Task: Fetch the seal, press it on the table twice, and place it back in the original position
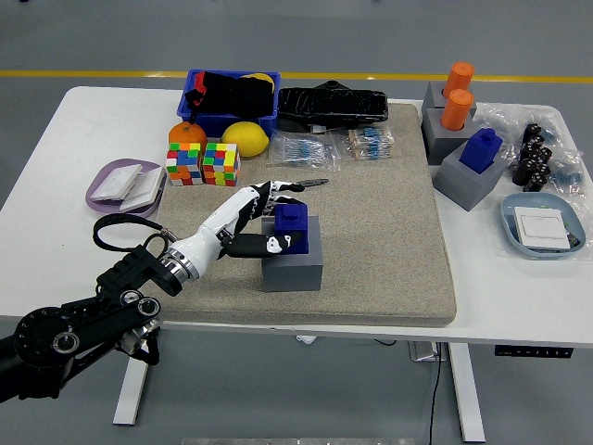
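A: Where is the seal?
B: The blue seal (290,226) sits in the grey block holder (293,262) near the middle of the beige mat (371,241), towards its left and near side.

A: And the left hand?
B: The left hand (250,222) comes in from the near left. Its white fingers (274,190) curl round the far side of the seal and the thumb presses on the seal's near left face, so it is gripping the seal.

A: Is the seal lifted?
B: I cannot tell; its base looks still within the holder's top.

A: What else is on the counter?
B: At the left, two colour cubes (203,163), an orange (186,133), a lemon (246,137) and a purple dish (125,184). At the far side, a blue bin (230,120). At the right, a second blue seal (482,150) in its own grey holder, two orange cylinders (457,95) and a blue-grey dish (542,225).
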